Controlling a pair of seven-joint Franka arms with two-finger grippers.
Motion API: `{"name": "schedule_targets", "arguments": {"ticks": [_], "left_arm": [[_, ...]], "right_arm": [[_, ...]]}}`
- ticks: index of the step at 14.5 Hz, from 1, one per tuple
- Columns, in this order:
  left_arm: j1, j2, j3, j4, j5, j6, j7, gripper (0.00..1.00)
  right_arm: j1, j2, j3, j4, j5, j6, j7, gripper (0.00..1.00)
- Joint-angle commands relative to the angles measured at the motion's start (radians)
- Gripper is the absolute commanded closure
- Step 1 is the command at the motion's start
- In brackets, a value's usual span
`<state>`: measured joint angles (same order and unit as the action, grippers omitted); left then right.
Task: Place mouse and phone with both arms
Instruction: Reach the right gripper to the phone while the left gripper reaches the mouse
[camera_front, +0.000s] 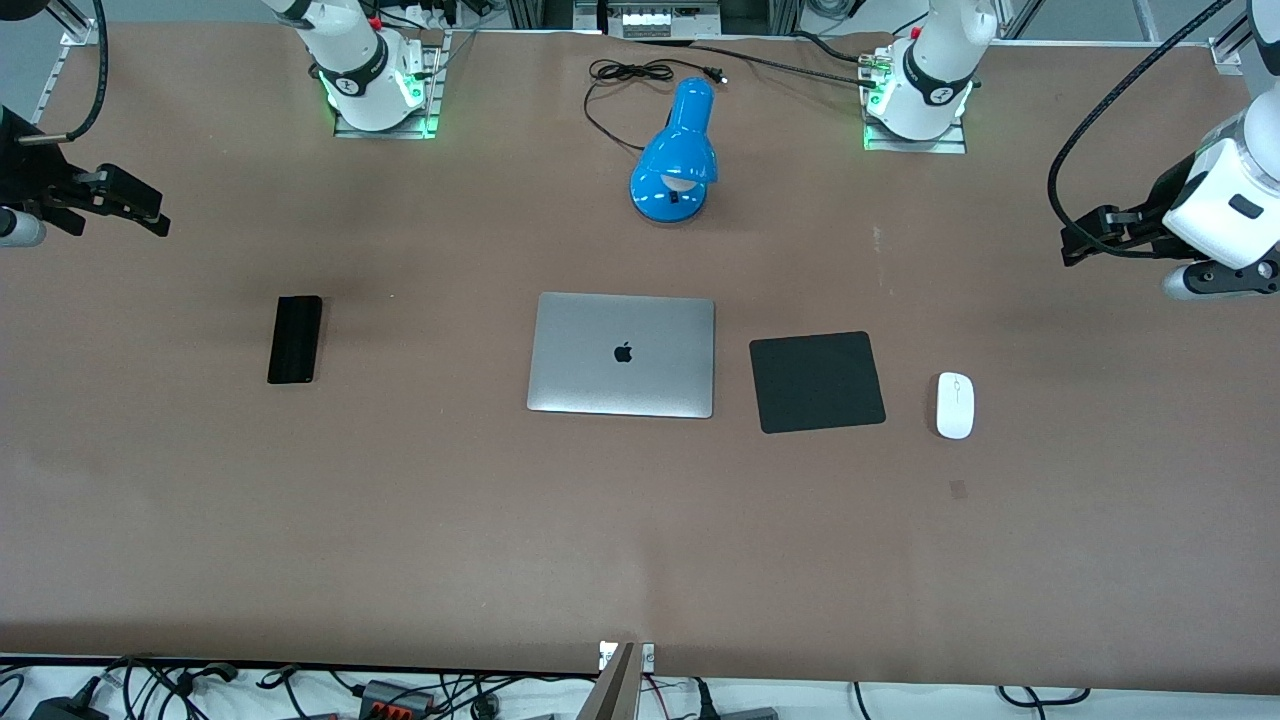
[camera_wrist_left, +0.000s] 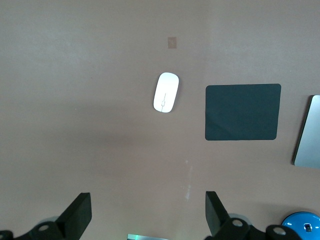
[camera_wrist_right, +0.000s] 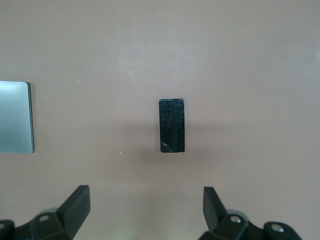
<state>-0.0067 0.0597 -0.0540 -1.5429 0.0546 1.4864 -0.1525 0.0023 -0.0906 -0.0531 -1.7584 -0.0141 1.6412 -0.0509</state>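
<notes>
The white oval mouse (camera_front: 955, 405) lies on the table beside the black mouse pad (camera_front: 817, 382), toward the left arm's end. It also shows in the left wrist view (camera_wrist_left: 166, 92). The black phone (camera_front: 295, 339) lies flat toward the right arm's end and shows in the right wrist view (camera_wrist_right: 172, 125). My left gripper (camera_front: 1085, 245) hangs open and empty over bare table at its end (camera_wrist_left: 147, 201). My right gripper (camera_front: 150, 215) hangs open and empty over bare table at its end (camera_wrist_right: 146, 195). Neither gripper touches anything.
A closed silver laptop (camera_front: 622, 354) lies mid-table between the phone and the mouse pad. A blue desk lamp (camera_front: 676, 155) with a black cord stands farther from the front camera than the laptop. The arm bases (camera_front: 380, 90) (camera_front: 920, 95) stand along the table's edge.
</notes>
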Motion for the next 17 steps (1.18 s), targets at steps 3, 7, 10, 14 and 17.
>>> {"name": "schedule_targets", "arguments": {"ticks": [3,7,10,14,17], "left_arm": [[0.002,-0.015,-0.001,-0.008,-0.004,-0.006,0.001,0.0],[0.005,-0.015,0.003,-0.009,-0.01,-0.002,0.001,0.0],[0.004,0.0,0.002,0.007,-0.001,0.002,-0.002,0.0],[0.025,0.025,0.014,0.049,-0.016,-0.002,0.08,0.0],[0.066,0.07,0.016,0.053,-0.018,0.012,0.091,0.0]], "right_arm": [[-0.004,-0.021,-0.004,0.007,-0.001,-0.006,-0.007,0.0],[-0.001,-0.011,-0.002,0.007,-0.001,0.002,-0.004,0.0],[0.014,0.008,0.001,0.007,-0.009,0.006,-0.003,0.0],[0.016,0.077,0.001,-0.012,-0.012,0.038,0.011,0.0],[0.007,0.107,0.001,-0.128,-0.013,0.158,0.011,0.0]]}}
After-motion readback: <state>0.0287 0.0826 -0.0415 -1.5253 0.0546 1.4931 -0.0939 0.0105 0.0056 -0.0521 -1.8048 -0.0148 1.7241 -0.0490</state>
